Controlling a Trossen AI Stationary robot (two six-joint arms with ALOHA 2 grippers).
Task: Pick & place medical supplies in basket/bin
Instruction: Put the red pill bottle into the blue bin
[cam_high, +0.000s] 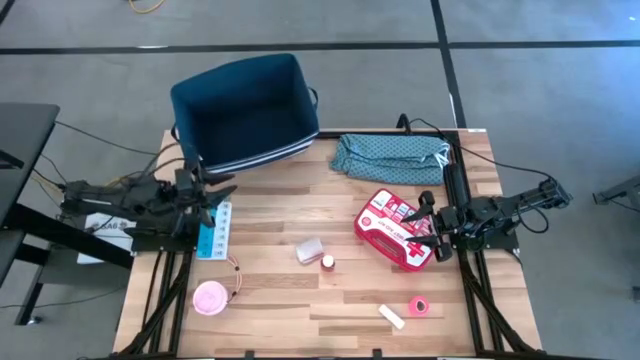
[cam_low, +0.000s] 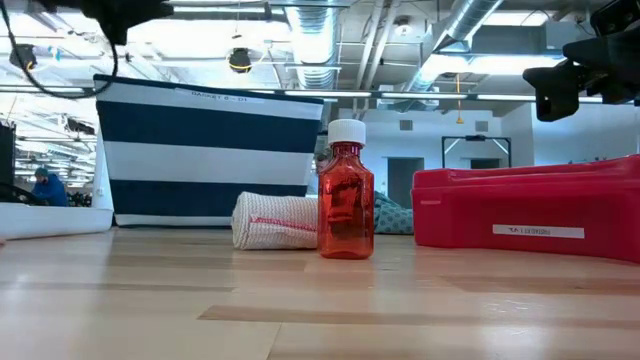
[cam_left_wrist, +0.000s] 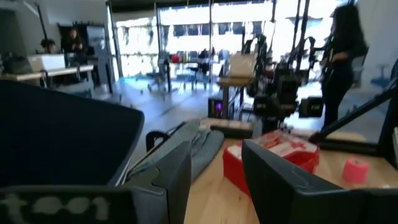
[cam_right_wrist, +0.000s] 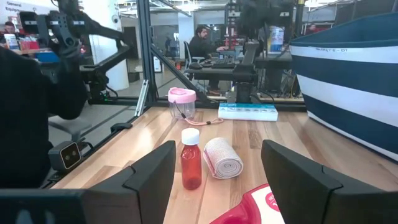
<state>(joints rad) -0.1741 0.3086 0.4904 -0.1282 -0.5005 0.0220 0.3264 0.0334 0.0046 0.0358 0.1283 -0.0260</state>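
Wooden table (cam_high: 270, 300): only low and right wrist views reveal red bottle's (cam_low: 346, 190) shape.

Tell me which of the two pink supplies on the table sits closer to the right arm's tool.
The small pink tape roll, near the table's front edge below the right tool. The round pink tub lies far off on the left side.

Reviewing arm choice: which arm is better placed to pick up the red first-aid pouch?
The right. Its hand, open, sits at the red first-aid pouch; the left hand, also open, is across the table beside the bin.
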